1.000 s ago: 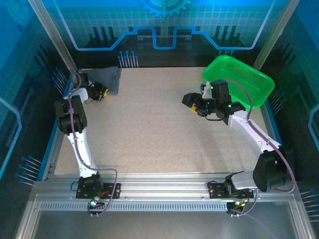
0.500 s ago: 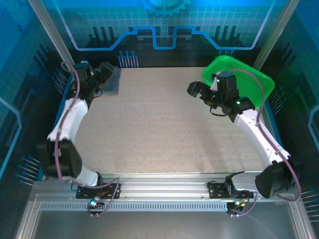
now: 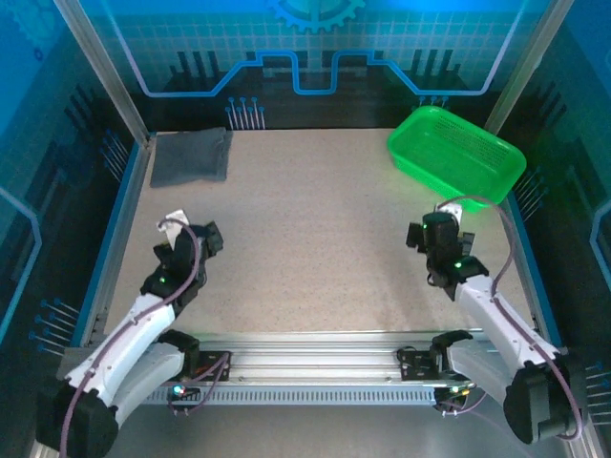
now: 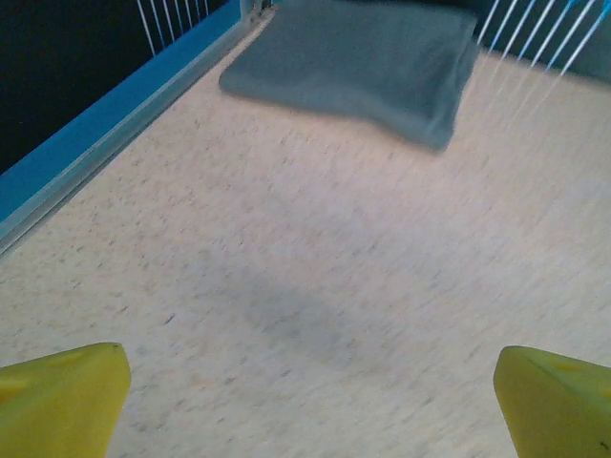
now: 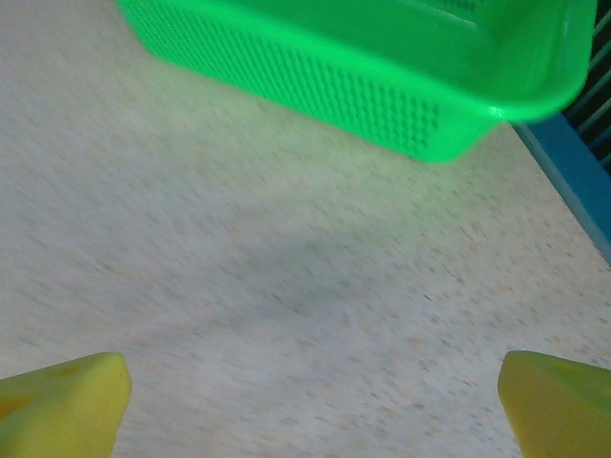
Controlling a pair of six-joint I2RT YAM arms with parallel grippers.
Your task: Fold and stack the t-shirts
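Observation:
A dark slate-grey t-shirt (image 3: 191, 156) lies folded into a flat rectangle at the back left corner of the table. In the left wrist view the t-shirt (image 4: 358, 62) is far ahead of the fingers. My left gripper (image 3: 191, 235) hovers high over the front left of the table, open, with bare tabletop between its yellow fingertips (image 4: 62, 396). My right gripper (image 3: 437, 227) is over the front right, also open with nothing in it, its fingertips (image 5: 67, 396) spread wide. It sits well short of the basket.
A bright green mesh basket (image 3: 456, 153) stands at the back right corner, and its wall (image 5: 315, 81) rises ahead of the right gripper. A blue rail (image 4: 105, 134) borders the table's left edge, and another (image 5: 573, 172) runs along the right edge.
Both arms have drawn back from the far corners toward the front of the table. The left gripper has let go of the folded t-shirt, which stays at the back left. Both grippers opened.

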